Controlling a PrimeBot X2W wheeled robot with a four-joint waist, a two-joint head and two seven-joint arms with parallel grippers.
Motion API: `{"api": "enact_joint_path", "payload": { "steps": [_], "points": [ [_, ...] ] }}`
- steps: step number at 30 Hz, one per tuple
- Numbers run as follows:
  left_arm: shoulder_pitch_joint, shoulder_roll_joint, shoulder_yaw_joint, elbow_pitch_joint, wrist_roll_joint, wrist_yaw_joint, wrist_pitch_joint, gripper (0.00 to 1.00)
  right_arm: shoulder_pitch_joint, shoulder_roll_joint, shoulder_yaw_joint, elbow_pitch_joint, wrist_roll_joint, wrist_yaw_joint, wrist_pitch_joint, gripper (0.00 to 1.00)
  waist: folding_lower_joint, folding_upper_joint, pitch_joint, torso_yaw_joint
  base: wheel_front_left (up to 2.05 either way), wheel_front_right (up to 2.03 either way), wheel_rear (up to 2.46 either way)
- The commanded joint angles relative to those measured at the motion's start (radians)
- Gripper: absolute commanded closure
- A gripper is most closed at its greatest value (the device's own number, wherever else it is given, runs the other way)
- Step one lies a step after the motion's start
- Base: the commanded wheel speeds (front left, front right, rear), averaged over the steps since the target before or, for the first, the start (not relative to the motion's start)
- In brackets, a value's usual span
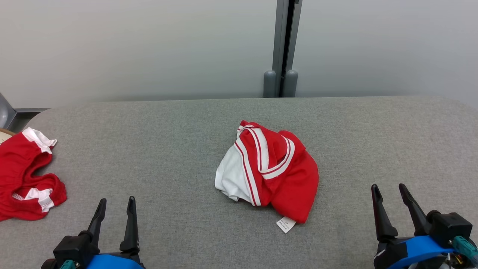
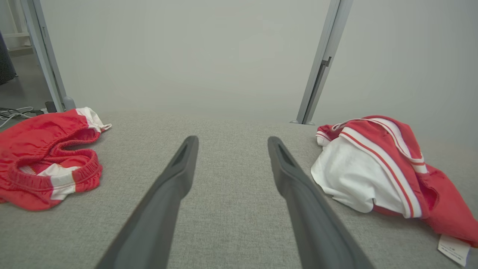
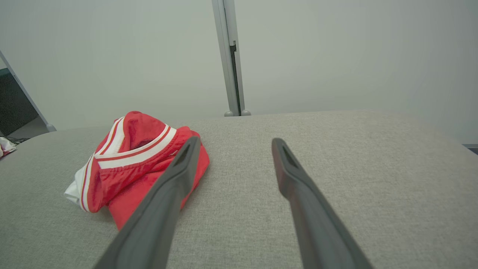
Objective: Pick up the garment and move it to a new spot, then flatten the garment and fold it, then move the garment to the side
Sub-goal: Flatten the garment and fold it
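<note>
Left gripper (image 1: pixel 117 200) and right gripper (image 1: pixel 388 186) both sit open and empty up front, while the crumpled red-and-white garment (image 1: pixel 287 183) in the middle of the worktop (image 1: pixel 168 149) looks light, floppy, probably slick, so I'd pinch its striped band (image 1: pixel 263 149).

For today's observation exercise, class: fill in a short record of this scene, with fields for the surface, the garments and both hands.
surface: grey fabric-covered table
centre garment: red and white, crumpled, mid-table; white label at its near edge
second garment: red with white trim, bunched at the table's left edge
left hand: open, empty, touching neither garment
right hand: open, empty, right of the centre garment
</note>
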Motion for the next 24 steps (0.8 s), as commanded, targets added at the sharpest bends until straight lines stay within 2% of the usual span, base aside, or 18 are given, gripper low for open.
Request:
{"api": "enact_joint_path", "payload": {
  "steps": [1, 6, 11, 19, 24],
  "points": [
    [-0.016, 0.001, -0.001, 0.004, 0.002, -0.001, -0.004, 0.0, 0.01, -0.004, 0.002, 0.003, -0.004, 0.0, 0.002, 0.0, 0.0, 0.0, -0.001, 0.0, 0.0, 0.0, 0.0],
    [-0.019, -0.003, -0.008, 0.009, 0.0, -0.003, -0.004, 0.0, 0.01, -0.004, 0.012, 0.003, -0.01, 0.0, 0.011, 0.0, 0.0, 0.0, -0.003, 0.004, 0.0, 0.0, 0.0],
    [-0.023, -0.006, -0.011, 0.005, -0.003, -0.003, -0.004, 0.0, -0.03, -0.003, 0.063, 0.006, -0.011, 0.0, 0.047, 0.0, 0.0, 0.0, 0.005, 0.01, 0.0, 0.0, 0.0],
    [-0.053, -0.002, -0.016, -0.009, -0.001, -0.008, -0.004, 0.0, -0.216, -0.003, 0.279, 0.107, -0.017, 0.0, 0.18, 0.0, 0.0, 0.0, 0.046, 0.033, 0.0, 0.0, 0.0],
    [-0.08, -0.006, -0.024, -0.007, 0.003, -0.008, -0.003, 0.0, -0.348, -0.004, 0.374, 0.23, -0.039, 0.0, 0.235, 0.0, 0.0, 0.0, 0.069, 0.059, 0.0, 0.0, 0.0]
  ]
}}
